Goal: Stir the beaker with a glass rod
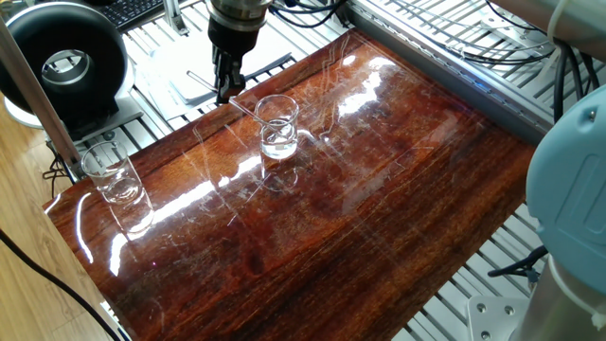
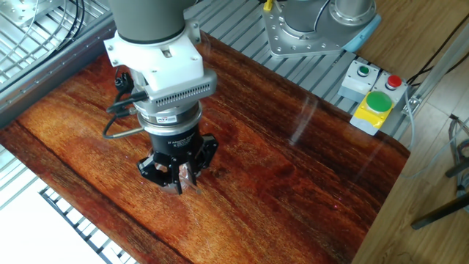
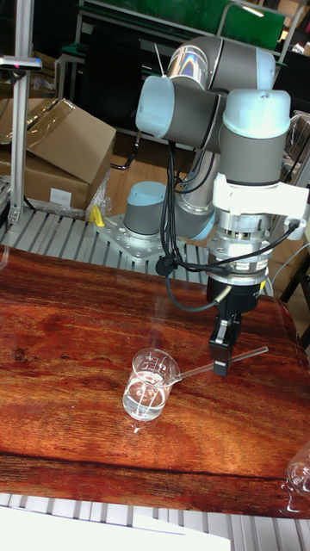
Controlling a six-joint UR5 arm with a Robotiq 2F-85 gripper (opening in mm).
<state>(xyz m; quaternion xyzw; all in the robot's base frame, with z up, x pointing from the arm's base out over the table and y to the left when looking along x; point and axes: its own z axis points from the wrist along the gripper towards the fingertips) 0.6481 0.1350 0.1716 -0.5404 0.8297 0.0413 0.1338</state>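
Observation:
The beaker [image 1: 277, 126] [image 3: 151, 389] stands upright on the glossy wooden board [image 1: 379, 199], with a little clear liquid at its bottom. The glass rod [image 1: 248, 112] [image 3: 194, 372] lies slanted, almost level, its lower end dipping over the rim into the beaker. My gripper [image 1: 225, 92] [image 3: 221, 360] [image 2: 181, 176] points straight down just beside the beaker and is shut on the rod near its middle; a short free end sticks out past the fingers. In the other fixed view my arm hides the beaker.
A second clear beaker [image 1: 112, 176] [image 3: 299, 469] stands near the board's corner. A black round device [image 1: 62, 62] sits off the board behind it. A button box [image 2: 374, 103] with green and red buttons lies beyond the far edge. Metal slats surround the board.

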